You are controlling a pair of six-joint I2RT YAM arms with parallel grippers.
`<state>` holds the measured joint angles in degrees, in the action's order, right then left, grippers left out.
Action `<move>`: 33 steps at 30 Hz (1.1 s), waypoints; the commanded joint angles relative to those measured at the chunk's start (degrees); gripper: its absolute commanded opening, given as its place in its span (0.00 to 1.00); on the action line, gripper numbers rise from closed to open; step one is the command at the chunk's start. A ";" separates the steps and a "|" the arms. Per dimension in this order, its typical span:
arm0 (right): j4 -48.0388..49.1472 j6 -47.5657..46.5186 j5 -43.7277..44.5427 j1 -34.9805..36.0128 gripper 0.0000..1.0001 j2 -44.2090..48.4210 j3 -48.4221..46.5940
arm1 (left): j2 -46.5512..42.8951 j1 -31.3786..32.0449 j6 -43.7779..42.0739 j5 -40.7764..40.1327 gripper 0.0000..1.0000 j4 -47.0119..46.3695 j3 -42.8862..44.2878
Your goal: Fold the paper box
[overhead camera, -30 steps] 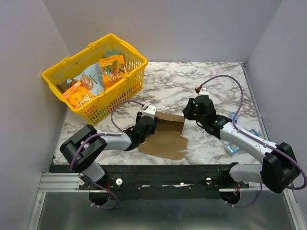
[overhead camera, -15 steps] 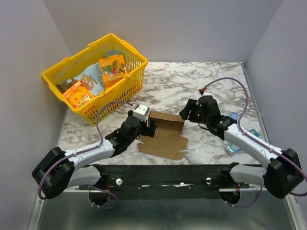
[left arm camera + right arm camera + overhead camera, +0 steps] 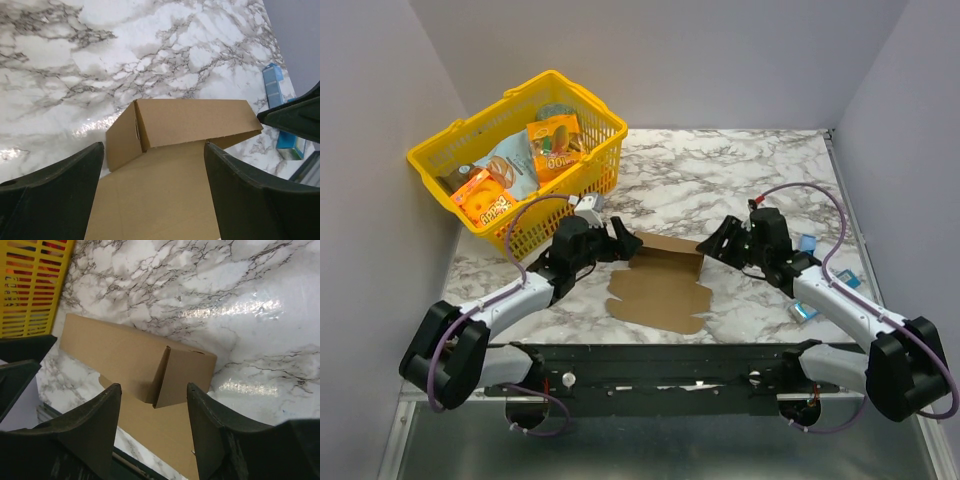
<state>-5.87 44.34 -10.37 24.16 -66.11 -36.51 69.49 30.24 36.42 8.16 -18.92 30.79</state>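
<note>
On the marble tabletop (image 3: pixel 740 170) a yellow basket (image 3: pixel 570 195) sits at 10 o'clock. The paper box (image 3: pixel 665 275), partly folded, lies at centre. The left gripper (image 3: pixel 625 240) at its 9 o'clock and the right gripper (image 3: pixel 721 240) at its 3 o'clock have their jaws apart, holding nothing.

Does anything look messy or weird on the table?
The paper box is only half made: its back part stands up and the rest lies flat. Small blue packets lie loose near the right edge of the table. Nothing looks spilled or torn.
</note>
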 commanded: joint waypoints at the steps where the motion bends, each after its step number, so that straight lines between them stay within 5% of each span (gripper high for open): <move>1: 4.29 2.95 -4.57 -0.70 0.61 -0.34 1.71 | 3.97 -0.71 3.04 5.72 0.85 -3.14 2.26; 33: 7.10 4.79 -4.31 -2.45 0.29 -1.39 6.10 | 11.63 -1.41 3.04 4.32 0.44 -9.65 0.33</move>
<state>1.69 49.52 -14.22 22.00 -66.85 -31.99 79.96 29.19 40.14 11.73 -26.96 31.68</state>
